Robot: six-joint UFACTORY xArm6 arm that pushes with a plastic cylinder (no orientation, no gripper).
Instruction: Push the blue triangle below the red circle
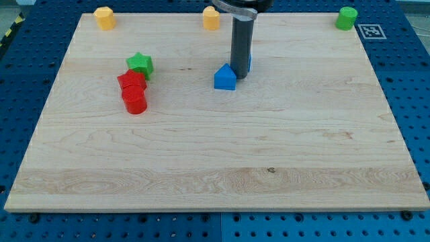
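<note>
The blue triangle-like block (225, 78) lies on the wooden board (215, 154) a little above the middle. My tip (240, 76) stands right against this block's right side, touching or nearly touching it. The red circle, a short red cylinder (134, 101), lies at the view's left, well to the left of and slightly lower than the blue block. A second red block (132, 82), star-like, touches the cylinder's top side. A sliver of another blue block (249, 62) shows behind the rod; its shape is hidden.
A green star (140, 64) sits just above the red blocks. Along the board's top edge are a yellow block (104, 17) at the left, a yellow block (211, 19) in the middle beside the rod's mount, and a green block (347, 18) at the right.
</note>
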